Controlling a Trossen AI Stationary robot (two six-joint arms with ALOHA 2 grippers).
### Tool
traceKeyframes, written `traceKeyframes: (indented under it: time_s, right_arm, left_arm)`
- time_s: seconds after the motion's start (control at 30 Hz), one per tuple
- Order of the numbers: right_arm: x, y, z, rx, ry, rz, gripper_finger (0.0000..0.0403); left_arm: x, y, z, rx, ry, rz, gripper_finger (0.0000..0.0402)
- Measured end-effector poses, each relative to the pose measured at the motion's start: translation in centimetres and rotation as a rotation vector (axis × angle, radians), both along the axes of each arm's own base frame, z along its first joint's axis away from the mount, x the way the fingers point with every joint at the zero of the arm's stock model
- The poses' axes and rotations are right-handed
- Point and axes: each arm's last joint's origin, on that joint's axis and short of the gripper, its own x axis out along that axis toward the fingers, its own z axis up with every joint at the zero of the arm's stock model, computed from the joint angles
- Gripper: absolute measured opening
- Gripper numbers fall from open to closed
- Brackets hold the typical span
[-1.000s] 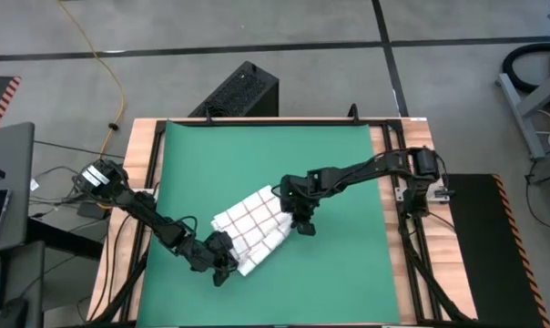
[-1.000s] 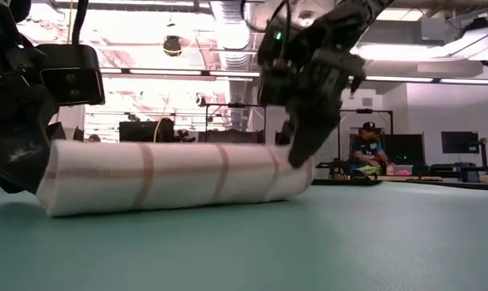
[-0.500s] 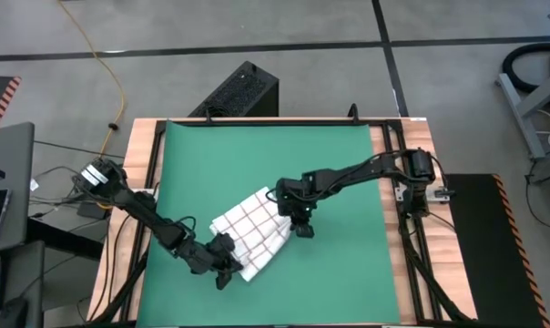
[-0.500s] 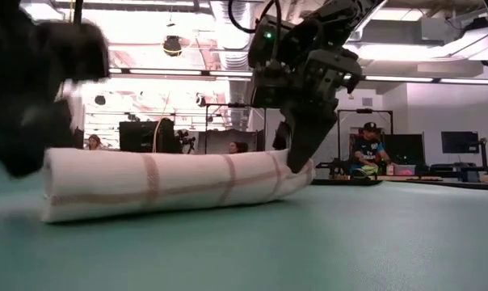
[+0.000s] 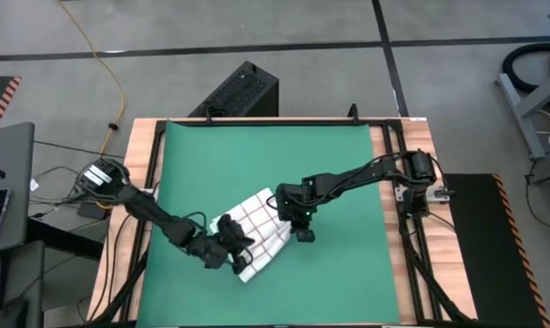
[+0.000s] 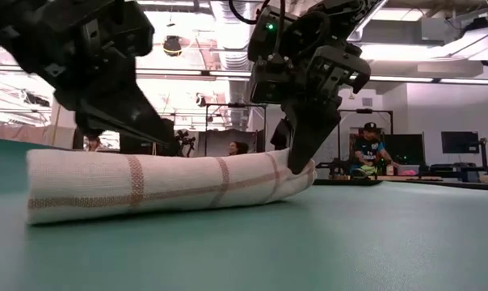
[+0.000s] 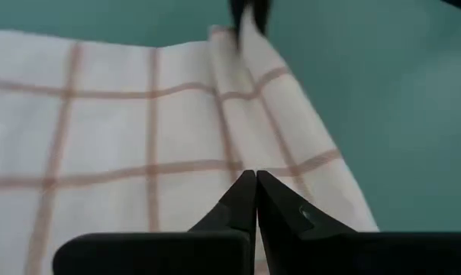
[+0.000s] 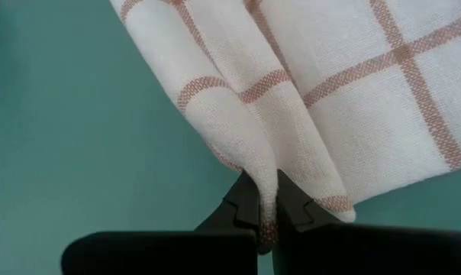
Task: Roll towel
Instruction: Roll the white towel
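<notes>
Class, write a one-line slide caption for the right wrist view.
Right gripper shut on a pinched fold at the corner of the checked towel, over the green mat.

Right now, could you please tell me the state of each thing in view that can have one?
towel: partly rolled, lying on the mat, one end pinched and lifted slightly.
left hand: shut, empty, over the towel's near end.
right hand: shut on the towel's corner fold.
green mat: flat on the table, under the towel.
</notes>
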Motion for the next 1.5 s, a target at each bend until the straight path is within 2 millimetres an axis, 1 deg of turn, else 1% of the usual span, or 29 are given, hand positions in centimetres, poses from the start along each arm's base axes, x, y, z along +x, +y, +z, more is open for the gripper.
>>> traceKeyframes:
  time_s: [0.2, 0.4, 0.53, 0.7, 0.83, 1.0, 1.23, 1.37, 1.5]
  right_arm:
    - [0.0, 0.0, 0.0, -0.003, 0.001, -0.005, 0.0018]
    - [0.0, 0.0, 0.0, -0.002, 0.002, -0.006, 0.0018]
    - [0.0, 0.0, 0.0, -0.003, 0.001, -0.007, 0.0018]
    - [0.0, 0.0, 0.0, -0.009, 0.003, -0.011, 0.0018]
    - [0.0, 0.0, 0.0, -0.009, 0.009, -0.012, 0.0018]
    - [0.0, 0.0, 0.0, -0.016, 0.009, -0.014, 0.0018]
    - [-0.1, 0.3, -0.1, -0.015, 0.016, -0.005, 0.0018]
    - [0.4, 0.4, 1.0, 0.017, 0.003, 0.008, 0.0018]
    - [1.2, -0.3, 2.4, 0.017, -0.035, -0.002, 0.0018]
  left_arm:
    - [1.3, 0.9, 0.4, 0.011, -0.041, -0.087, 0.0000]
    - [1.8, 2.3, 0.3, 0.072, -0.017, -0.087, 0.0000]
    - [2.4, 3.2, 0.2, 0.069, -0.008, -0.101, 0.0000]
    - [3.2, 3.0, -1.3, 0.029, -0.017, -0.157, 0.0000]
    - [3.6, 2.8, -2.3, 0.011, -0.016, -0.150, 0.0000]
    - [3.6, 2.7, -3.7, -0.003, 0.034, -0.160, 0.0000]
    - [4.1, 2.4, -4.7, -0.055, 0.010, -0.193, 0.0000]
    - [4.0, 2.3, -4.7, -0.079, 0.019, -0.221, 0.0000]
    - [4.0, 2.2, -4.7, -0.120, 0.025, -0.247, 0.0000]
